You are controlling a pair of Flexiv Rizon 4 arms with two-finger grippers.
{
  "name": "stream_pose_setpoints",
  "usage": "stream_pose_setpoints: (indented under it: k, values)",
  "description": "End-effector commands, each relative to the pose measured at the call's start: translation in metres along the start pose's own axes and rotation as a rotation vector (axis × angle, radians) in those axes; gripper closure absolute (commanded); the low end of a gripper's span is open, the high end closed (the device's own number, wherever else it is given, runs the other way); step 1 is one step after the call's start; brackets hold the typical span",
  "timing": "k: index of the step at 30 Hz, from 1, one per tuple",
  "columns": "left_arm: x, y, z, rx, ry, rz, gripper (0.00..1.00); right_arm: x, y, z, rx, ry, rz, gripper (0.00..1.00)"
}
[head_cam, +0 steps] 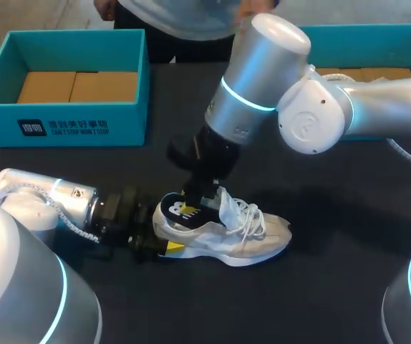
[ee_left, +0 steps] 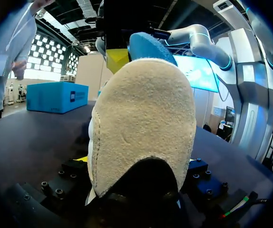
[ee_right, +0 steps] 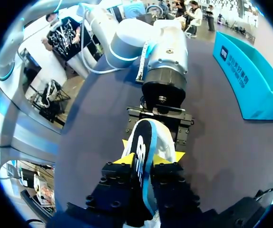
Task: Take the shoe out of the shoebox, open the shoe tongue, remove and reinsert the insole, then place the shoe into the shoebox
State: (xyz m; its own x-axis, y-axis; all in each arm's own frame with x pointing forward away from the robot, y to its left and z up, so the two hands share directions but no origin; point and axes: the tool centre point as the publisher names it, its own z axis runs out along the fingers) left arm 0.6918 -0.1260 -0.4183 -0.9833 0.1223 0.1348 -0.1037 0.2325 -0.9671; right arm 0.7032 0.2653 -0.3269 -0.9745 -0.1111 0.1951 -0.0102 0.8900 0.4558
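Observation:
A beige and white shoe [head_cam: 252, 233] lies on its sole on the dark table, toe to the right. My left gripper [head_cam: 160, 240] is shut on the heel, one finger on each side; in the left wrist view the suede heel [ee_left: 143, 128] fills the space ahead of it. From above, my right gripper [head_cam: 197, 195] hangs over the shoe's opening, shut on the black, blue-edged insole [head_cam: 179, 209]. The insole [ee_right: 143, 152] stands on edge between its yellow fingertips [ee_right: 129, 159], half out of the shoe at the heel end. The shoe's laces are loose.
A teal shoebox [head_cam: 62, 127] with brown cardboard inside stands at the back left. A second teal box [head_cam: 406, 32] stands at the back right, behind my right arm. A person stands beyond the far edge.

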Motion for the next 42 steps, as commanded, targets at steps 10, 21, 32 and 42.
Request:
stream_pose_setpoints:
  k: [10,21,32,42]
  values:
    - [-0.002,0.003,0.0,-0.001,-0.001,-0.001,1.0,0.004,0.0,-0.006,0.014,0.005,0.034,0.69]
    - [-0.002,0.003,0.0,-0.001,-0.001,-0.001,1.0,0.001,-0.014,-0.007,-0.051,0.072,0.093,0.67]
    - [-0.002,0.003,0.0,-0.001,-0.001,-0.001,1.0,0.0,-0.027,-0.004,-0.109,0.135,0.151,0.64]
    - [-0.002,0.003,0.0,-0.001,-0.001,-0.001,1.0,0.0,-0.034,0.003,-0.129,0.183,0.181,0.65]
